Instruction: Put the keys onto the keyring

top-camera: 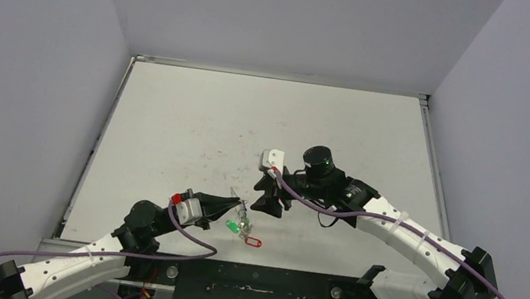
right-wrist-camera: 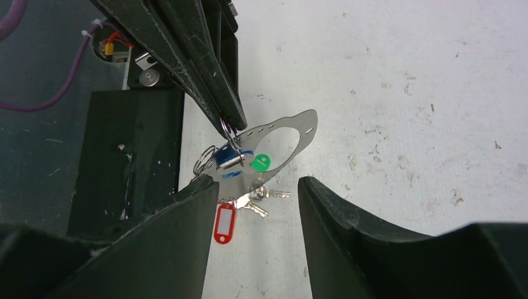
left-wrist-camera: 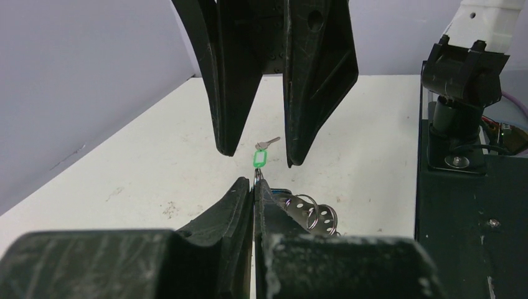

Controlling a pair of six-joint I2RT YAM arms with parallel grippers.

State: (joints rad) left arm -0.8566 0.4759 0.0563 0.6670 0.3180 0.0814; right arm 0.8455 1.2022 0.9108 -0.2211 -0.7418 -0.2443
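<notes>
- The left gripper was pressed fully together, its two black tips pinching the rim of the keyring.
- The keyring — a flat silver hoop with a row of small holes along its edge — stood tilted in that grip, its free end pointing away from the left arm toward the far edge of the tabletop.
- Several wire loops clustered along the rim just beside the pinch point.
- The keys hung in a bunch under the hoop: a green tag showed through its opening, a blue tag sat against the rim near the left tips, and a red tag lay lowest, on or just above the tabletop — which of the two could not be told.
- The right gripper stood about half spread and gripped nothing, just beside the hoop on its right and pointed mostly sideways, toward the left tips.
- In the left wrist view, the green tag and one small key showed in the gap between the right gripper's fingers.
- All of this sat close to the near edge of the tabletop, a little left of its middle.
</notes>
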